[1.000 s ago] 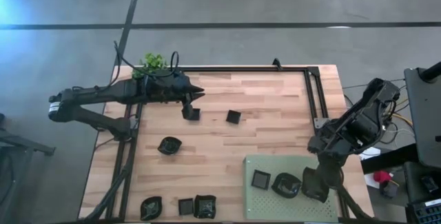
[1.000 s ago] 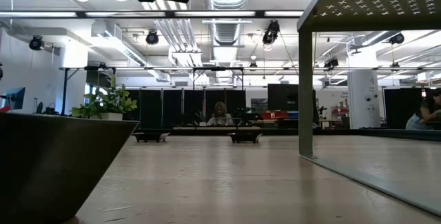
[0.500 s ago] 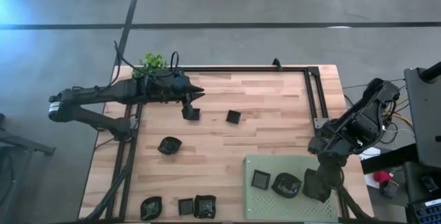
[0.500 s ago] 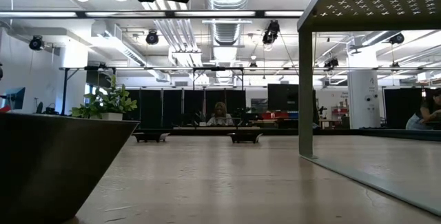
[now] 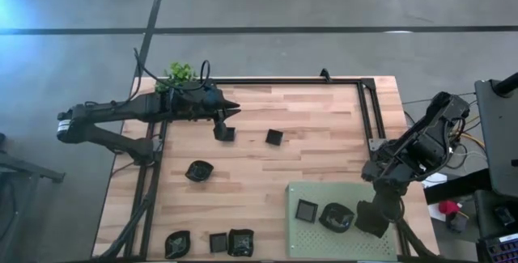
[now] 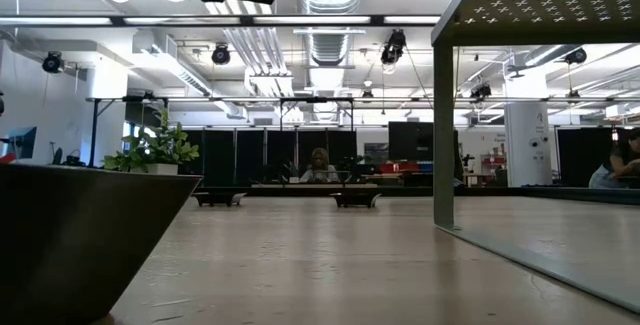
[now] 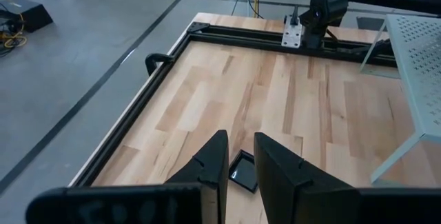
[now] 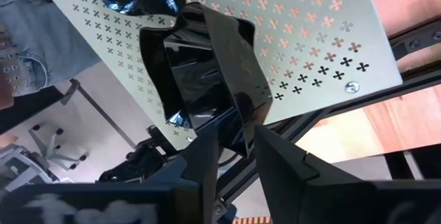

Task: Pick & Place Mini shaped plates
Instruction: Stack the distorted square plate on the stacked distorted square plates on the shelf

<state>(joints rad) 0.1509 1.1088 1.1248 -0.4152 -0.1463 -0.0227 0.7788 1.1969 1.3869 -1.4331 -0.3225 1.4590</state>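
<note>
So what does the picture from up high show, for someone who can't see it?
Looking down on a wooden table: the right pincer has let go of a small black plate at the green mat, which has two more plates on it. The left pincer is at a square plate; five more lie about.

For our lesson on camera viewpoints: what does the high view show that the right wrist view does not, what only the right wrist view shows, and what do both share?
Only the high view shows the whole wooden table, the left hand over a square plate, and five more loose plates. Only the right wrist view shows the mat's cross-shaped holes and the right hand part open at the rim of a square plate. Both show the green mat and that hand there.
</note>
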